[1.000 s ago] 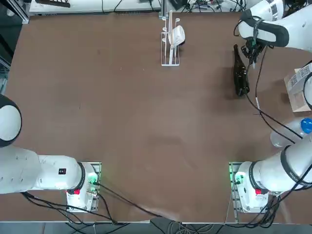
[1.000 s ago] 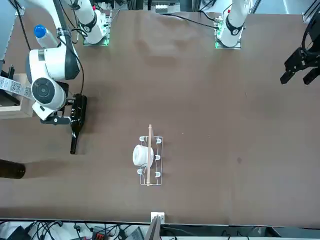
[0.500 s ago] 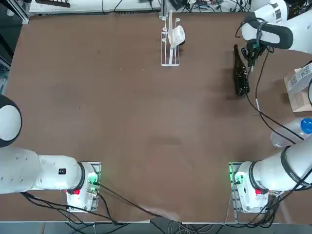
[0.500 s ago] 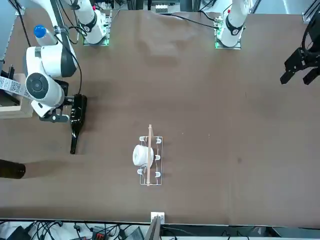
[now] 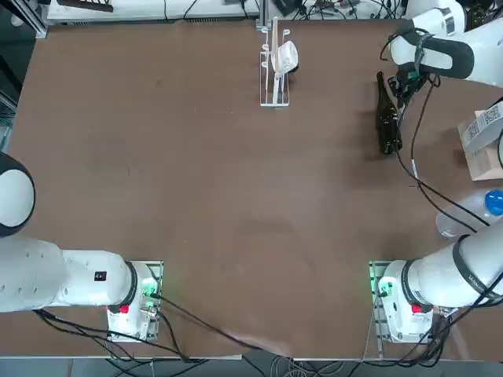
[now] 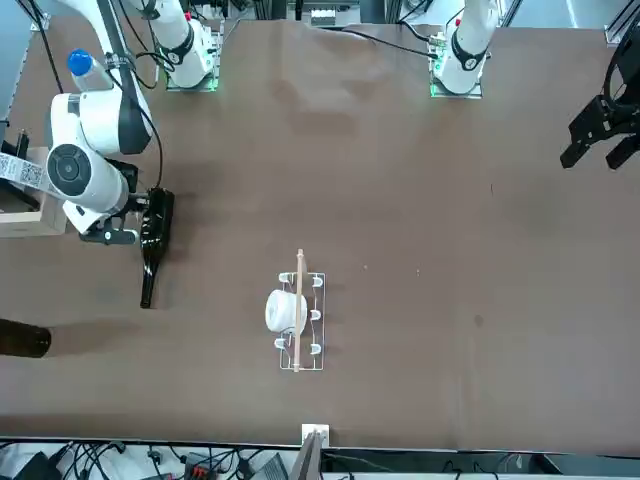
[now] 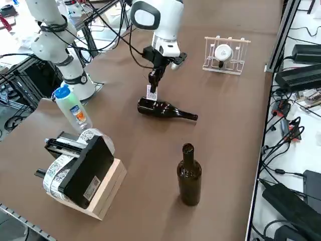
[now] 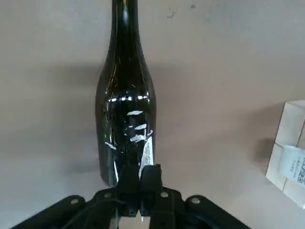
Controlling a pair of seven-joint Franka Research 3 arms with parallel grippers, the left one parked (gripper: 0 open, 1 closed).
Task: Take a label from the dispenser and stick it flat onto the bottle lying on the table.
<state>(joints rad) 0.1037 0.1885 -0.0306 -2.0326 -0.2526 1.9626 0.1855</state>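
Label [image 7: 151, 93]: pinched at edge in closed right gripper [image 8: 139, 168], at side of lying wine bottle [image 7: 161, 109]; thin, limp, tacky, easily creased; best held by extreme edge. Bottle: smooth glass, likely prone to roll.

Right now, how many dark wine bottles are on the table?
2. One bottle lies on its side under the right gripper; another stands upright near the label dispenser.

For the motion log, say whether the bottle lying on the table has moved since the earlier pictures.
No. In the top view, the bottle lies where it lay before, judged against the white rack.
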